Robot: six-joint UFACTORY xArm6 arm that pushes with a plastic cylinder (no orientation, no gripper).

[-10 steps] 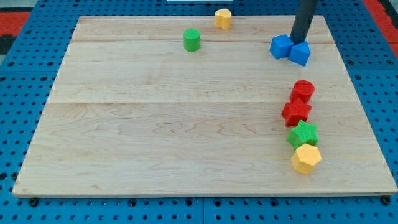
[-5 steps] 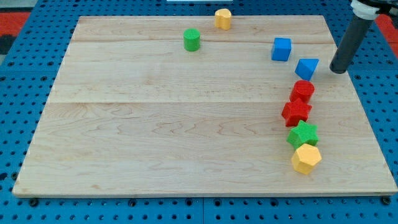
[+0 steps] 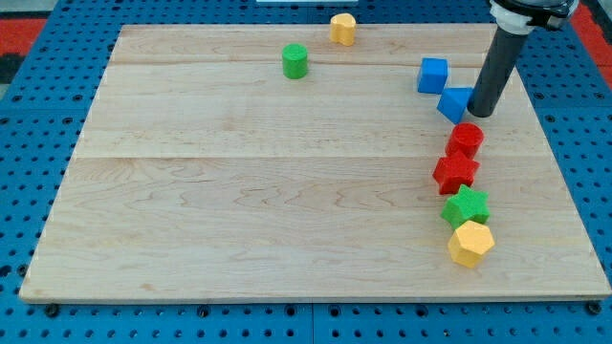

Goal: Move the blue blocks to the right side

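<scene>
The blue cube point(image 3: 433, 75) is sitting flat on the bench point(image 3: 239, 191) near the view's top right, its faces roughly square to the board's edges, so it is showing no long axis. The second blue block point(image 3: 453, 103), a wedge-like piece, is lying just below and to the view's right of the cube, touching it at a corner, turned so that one corner is pointing toward the view's bottom.

The dark rod is coming down from the view's top right, leaning slightly, and my tip point(image 3: 479, 113) is resting against the right side of that lower blue block, touching it. There are no jaws on this rod, so nothing is being held; the tip is only pressing at the block's side.

Directly below the lower blue block, a column is running toward the view's bottom: a red cylinder point(image 3: 466, 139), then a red star-shaped block point(image 3: 455, 172) touching it, then a green star-shaped block point(image 3: 466, 205), then a yellow hexagonal block point(image 3: 470, 243) touching the green one. Well to the left of the blue cube, a green cylinder point(image 3: 295, 61) is standing upright, and a yellow block point(image 3: 342, 29) is sitting above and to the right of it, at the board's top edge.

The bench is pale wood with visible grain, lying on a blue perforated surface point(image 3: 38, 143). The blocks are looking like matte plastic with finely ridged faces.
</scene>
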